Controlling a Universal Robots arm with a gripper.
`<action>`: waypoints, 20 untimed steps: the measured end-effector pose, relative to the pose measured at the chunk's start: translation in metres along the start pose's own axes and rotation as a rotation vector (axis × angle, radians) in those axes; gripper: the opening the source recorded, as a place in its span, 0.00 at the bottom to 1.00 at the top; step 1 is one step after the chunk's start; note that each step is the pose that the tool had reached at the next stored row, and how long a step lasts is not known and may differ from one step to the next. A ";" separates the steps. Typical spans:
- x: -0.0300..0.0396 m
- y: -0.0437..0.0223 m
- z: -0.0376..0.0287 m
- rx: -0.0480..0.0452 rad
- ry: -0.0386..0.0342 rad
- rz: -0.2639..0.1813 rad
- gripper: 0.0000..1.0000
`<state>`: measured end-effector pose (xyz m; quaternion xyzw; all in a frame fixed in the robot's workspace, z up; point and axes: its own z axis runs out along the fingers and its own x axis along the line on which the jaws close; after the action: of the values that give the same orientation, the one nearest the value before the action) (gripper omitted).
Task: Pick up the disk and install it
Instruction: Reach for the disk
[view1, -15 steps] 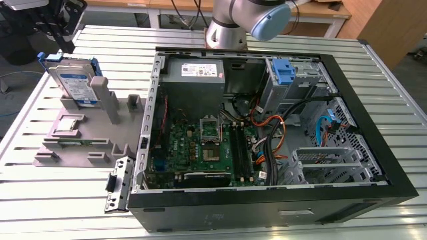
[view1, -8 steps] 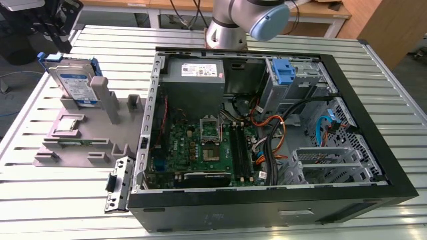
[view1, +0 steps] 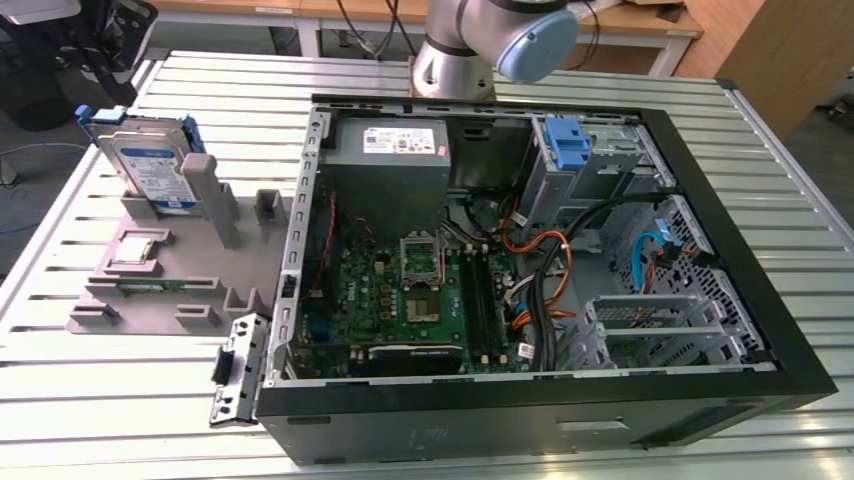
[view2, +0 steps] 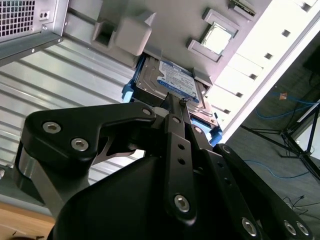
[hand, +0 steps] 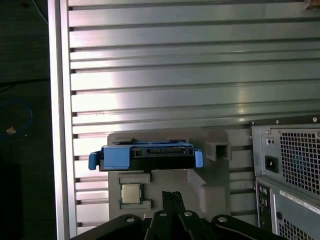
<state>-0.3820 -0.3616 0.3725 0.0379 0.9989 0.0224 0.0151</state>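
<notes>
Disk (view1: 150, 170) stands on edge in a slot of the grey fixture (view1: 147, 275), label face outward, with its blue carrier framing it. The fixture sits on the slatted metal surface (view1: 534, 80), at the exterior view's left of the open computer case (view1: 747, 330) and just beside the case wall.

Both wrist views show the disk (view2: 172, 80) (hand: 147, 156) seated in the fixture, nothing clamped on it. A square chip (hand: 131, 193) lies flat in a recess of the same fixture, near the disk.

Fingers (hand: 167, 210): black, tips drawn together, nothing between them. In the first wrist view they point toward the fixture, with a strip of grey fixture showing between tips and disk. In the second wrist view the fingers (view2: 175, 130) line up over the disk's edge; I cannot tell whether they touch it there.

Inside the case: grey power-supply box (view1: 390, 150) at the back, a bare blue bracket (view1: 570, 145) in the drive bay, and the green board (view1: 400, 290) on the floor. Arm (view1: 487, 40) rises behind the case.
</notes>
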 end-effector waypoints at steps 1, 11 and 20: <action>0.0010 0.0014 0.0012 0.0000 0.0000 0.000 0.10; 0.0105 0.0134 0.0135 -0.0001 -0.0002 0.001 0.10; 0.0192 0.0197 0.0216 0.0000 -0.0002 0.001 0.10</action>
<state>-0.3990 -0.3396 0.3512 0.0386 0.9989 0.0224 0.0152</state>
